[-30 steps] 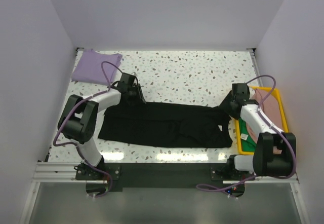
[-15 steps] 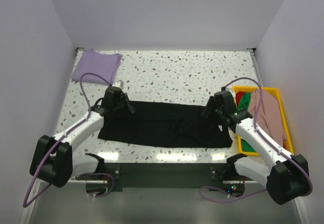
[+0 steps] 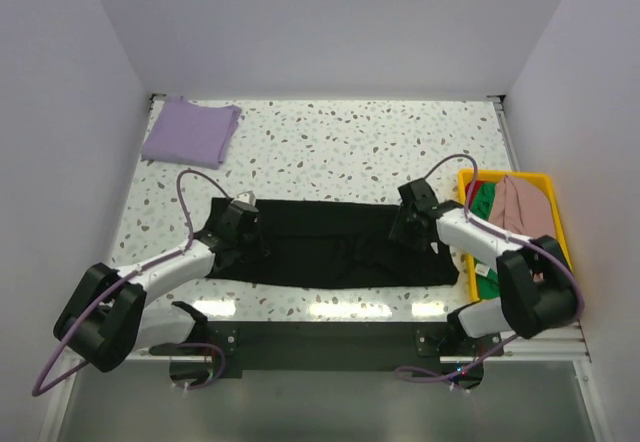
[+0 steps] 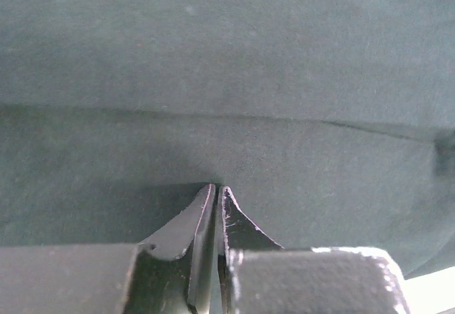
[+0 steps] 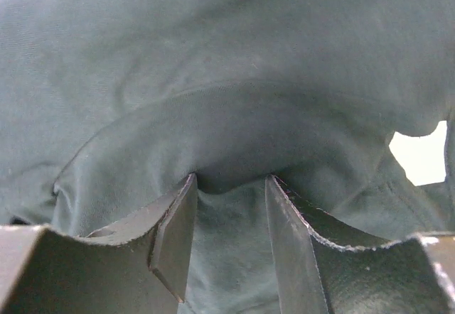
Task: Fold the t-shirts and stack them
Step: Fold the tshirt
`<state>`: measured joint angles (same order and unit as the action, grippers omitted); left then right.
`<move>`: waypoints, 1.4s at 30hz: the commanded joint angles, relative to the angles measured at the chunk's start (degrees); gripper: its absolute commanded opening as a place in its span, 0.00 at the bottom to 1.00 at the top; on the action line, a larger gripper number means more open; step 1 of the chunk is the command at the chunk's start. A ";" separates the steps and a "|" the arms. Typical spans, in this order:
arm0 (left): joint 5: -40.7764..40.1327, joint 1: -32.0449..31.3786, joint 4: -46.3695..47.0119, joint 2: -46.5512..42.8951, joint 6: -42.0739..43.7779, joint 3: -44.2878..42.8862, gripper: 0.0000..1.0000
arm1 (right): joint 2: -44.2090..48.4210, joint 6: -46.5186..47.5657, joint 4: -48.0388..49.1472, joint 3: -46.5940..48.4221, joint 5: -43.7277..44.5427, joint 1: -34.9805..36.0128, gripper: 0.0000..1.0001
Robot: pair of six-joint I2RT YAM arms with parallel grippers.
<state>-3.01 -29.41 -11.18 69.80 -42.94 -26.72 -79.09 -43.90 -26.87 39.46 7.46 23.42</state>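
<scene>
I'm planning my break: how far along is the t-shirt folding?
Done: one lavender t-shirt lies folded at the table's far left corner. In hand: the black t-shirt lies as a long band; the left gripper pinches its left end, the right gripper straddles a ridge of cloth near its right end, jaws apart. Left: finish folding and stack it, then the pink garment and the green garment in the yellow bin.

T-shirt (image 3: 330, 250) left of bin (image 3: 463, 184)

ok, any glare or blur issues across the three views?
Top external: sharp; glare strips on the table, near edge. Left wrist: black t-shirt fills frame, low contrast. Right wrist: table patches blown out white.
</scene>
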 commanded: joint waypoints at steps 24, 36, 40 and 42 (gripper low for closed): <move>13.65 -13.04 32.02 26.71 -20.09 -15.90 0.37 | -69.36 31.60 -10.49 98.79 -6.50 -6.28 0.79; -6.99 -12.60 2.32 11.68 5.92 -25.05 0.36 | -45.20 25.01 -5.56 78.88 -1.84 -6.19 0.91; -10.17 -12.60 -3.49 11.67 11.46 -24.52 0.25 | -40.62 22.46 -2.75 69.64 -2.36 -6.11 0.79; -10.44 -12.60 -4.29 11.67 12.35 -23.21 0.22 | -40.53 21.84 -1.61 67.25 -2.28 -6.19 0.73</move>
<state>-8.58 -42.37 -8.40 81.49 -37.01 -50.87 -120.03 -19.40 -30.89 111.09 3.97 17.19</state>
